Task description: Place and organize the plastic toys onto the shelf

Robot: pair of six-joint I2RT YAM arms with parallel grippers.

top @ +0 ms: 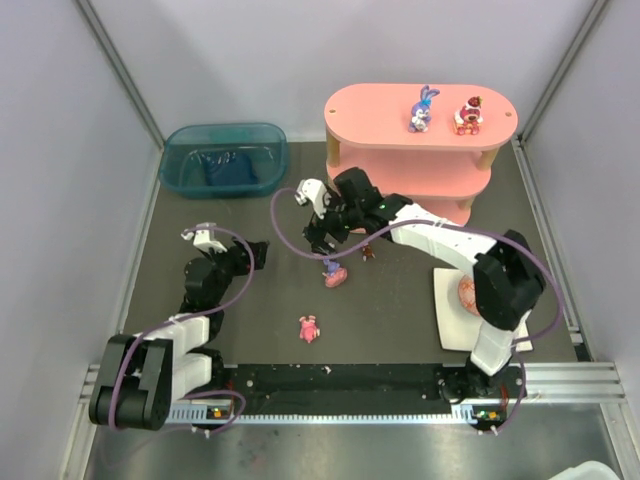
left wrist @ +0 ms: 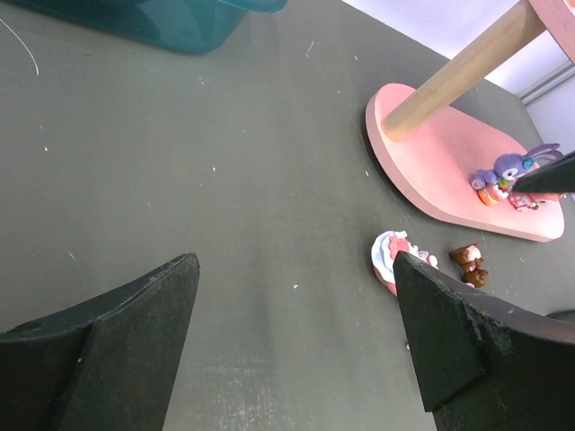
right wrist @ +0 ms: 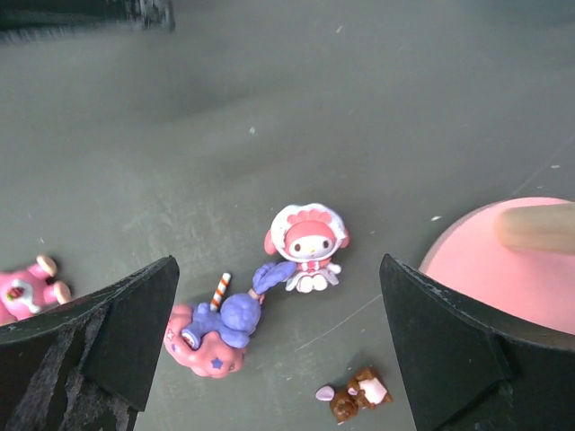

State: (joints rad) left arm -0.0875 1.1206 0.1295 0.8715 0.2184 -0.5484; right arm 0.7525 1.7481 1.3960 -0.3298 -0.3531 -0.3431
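Hovering with the right gripper (top: 325, 245), wide open and empty, above three small toys (right wrist: 307, 247) on the table (top: 250, 320) near the shelf (top: 420, 185). Holding the left gripper (top: 255, 255) low, also spread open, gripping nothing. Showing a purple bunny (top: 423, 108) and a red figurine (top: 467, 115) on the top board (top: 370, 108).

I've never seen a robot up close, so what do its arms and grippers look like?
The left arm and right arm are chunky black joints joined by smooth white links, each with a thin purple cable looping alongside. The left gripper and right gripper each have two broad, wedge-shaped, matte black fingers with scuffed edges.
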